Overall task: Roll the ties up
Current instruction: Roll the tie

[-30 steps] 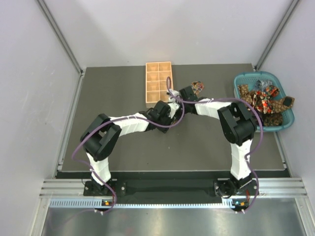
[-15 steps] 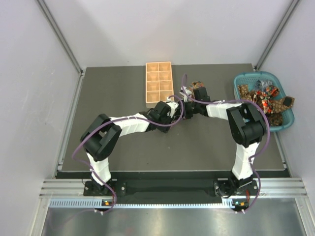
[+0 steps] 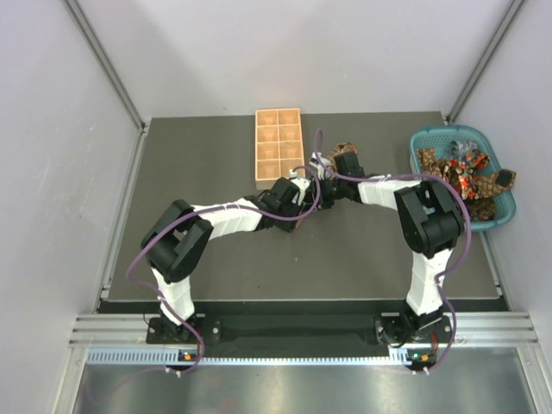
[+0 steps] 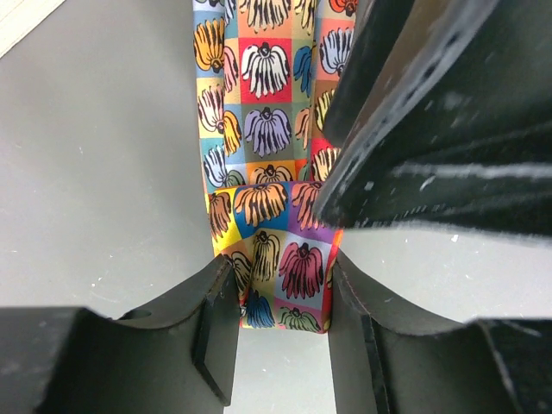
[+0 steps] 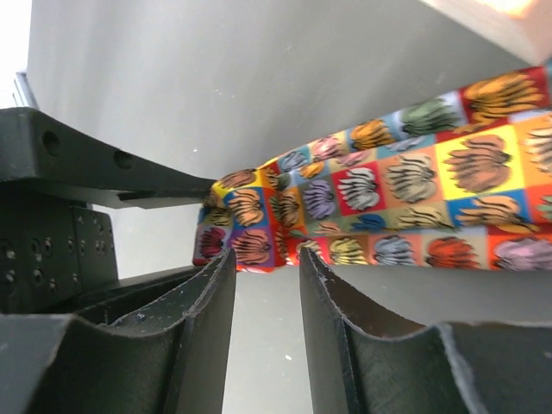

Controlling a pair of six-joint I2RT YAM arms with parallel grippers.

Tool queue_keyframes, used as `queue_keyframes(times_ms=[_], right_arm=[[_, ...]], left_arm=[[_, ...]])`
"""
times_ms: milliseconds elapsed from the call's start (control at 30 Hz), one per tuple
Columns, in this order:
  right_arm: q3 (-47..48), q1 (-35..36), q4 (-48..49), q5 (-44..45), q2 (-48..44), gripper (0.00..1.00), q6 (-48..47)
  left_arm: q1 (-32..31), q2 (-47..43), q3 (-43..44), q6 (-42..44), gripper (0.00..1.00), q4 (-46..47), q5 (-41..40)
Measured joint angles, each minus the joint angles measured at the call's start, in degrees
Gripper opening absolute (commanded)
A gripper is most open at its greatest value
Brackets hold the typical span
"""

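A tie (image 4: 259, 129) printed with bright squares of red, orange, blue and yellow lies flat on the grey table, its near end folded back on itself. My left gripper (image 4: 282, 269) is closed on the tie, a finger on each side of that folded end (image 4: 276, 285), tight against its edges. My right gripper (image 5: 266, 259) is open just short of the same end (image 5: 250, 241), with nothing between its fingers. In the top view both grippers meet mid-table, left (image 3: 304, 191) and right (image 3: 326, 185). A bit of the tie (image 3: 347, 150) shows beyond them.
A tan wooden tray (image 3: 279, 147) with eight compartments stands just behind the grippers. A teal basket (image 3: 509, 207) at the right edge holds a heap of more ties (image 3: 461, 172). Grey walls close the table in on three sides.
My right wrist has shifted a little to the right and its forearm has straightened. The left arm has hardly moved.
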Motion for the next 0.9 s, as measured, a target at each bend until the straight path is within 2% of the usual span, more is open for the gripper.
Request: queue_keyframes(times_ms=[200,467,600,633,767,900], right_arm=[[0.4,0.8,-0.4,-2.4,1.6,0.39,0.1],[4.4,1.6,-3.5,-4.2,5.5,0.26,-0.2],[5.1,1.6,-4.7,-4.4,5.7,0.22,-0.6],[5.1,1.7,-4.8,-4.4,5.8,0.21,-0.6],[5.1,1.7,-5.3,-4.2,5.9,0.2,-1.0],[5.1,1.7,-5.4,-4.2,5.9,0.2,-1.1]], left_arm=[[0.0,0.0,0.6,0.1,0.37,-1.2,-0.2],[0.1,0.3,2.1,0.4,0.4,-4.2,-0.8],[0.1,0.4,2.6,0.9,0.54,-5.2,-0.7],[0.2,0.4,2.7,1.1,0.61,-5.8,-0.7],[0.3,0.4,3.4,1.4,0.72,-8.5,-0.7],[0.6,0.4,4.7,1.6,0.75,-12.0,-0.5]])
